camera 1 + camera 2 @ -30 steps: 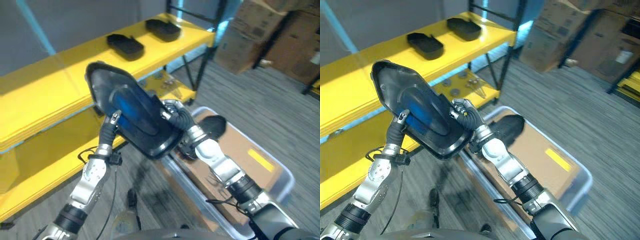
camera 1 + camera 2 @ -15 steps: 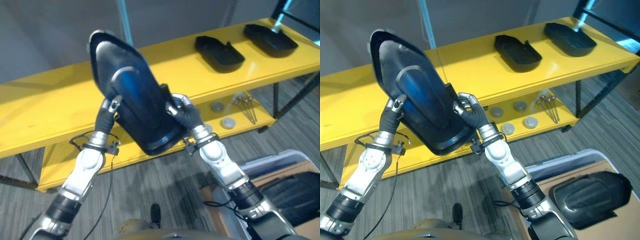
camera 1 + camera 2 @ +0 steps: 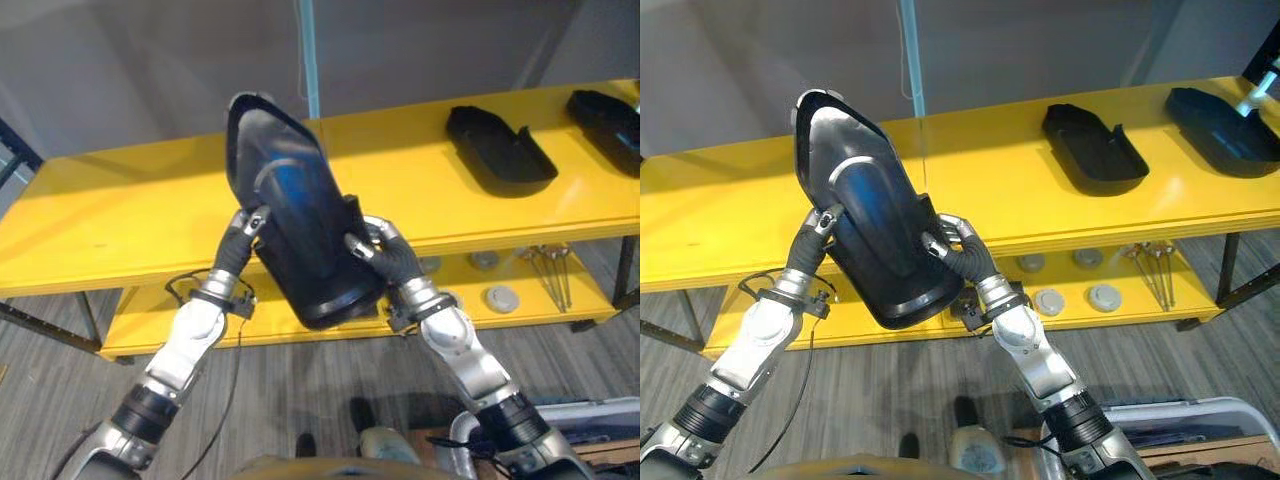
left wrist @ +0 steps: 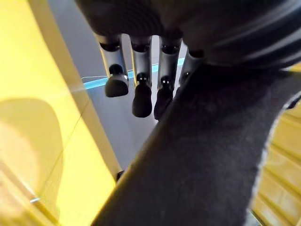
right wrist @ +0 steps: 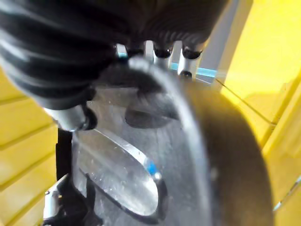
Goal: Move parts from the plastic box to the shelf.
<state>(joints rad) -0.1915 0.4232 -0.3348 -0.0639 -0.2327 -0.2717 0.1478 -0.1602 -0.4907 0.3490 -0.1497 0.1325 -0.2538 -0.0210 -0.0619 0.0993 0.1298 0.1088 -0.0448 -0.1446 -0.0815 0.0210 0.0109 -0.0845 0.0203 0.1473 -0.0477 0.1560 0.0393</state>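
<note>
Carry – I hold the big black moulded part (image 3: 875,235) upright between both hands, in front of the yellow shelf (image 3: 980,180) | left hand (image 3: 818,232) fingers straight along its edge, right hand (image 3: 952,245) curled round the opposite rim | looks stiff, light, smooth – I'd keep hold on both rims | two parts (image 3: 1092,150) already on the shelf.

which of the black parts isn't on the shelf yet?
The large black part, held up between left robot hand and right robot hand; the two smaller ones lie on the top shelf.
</note>
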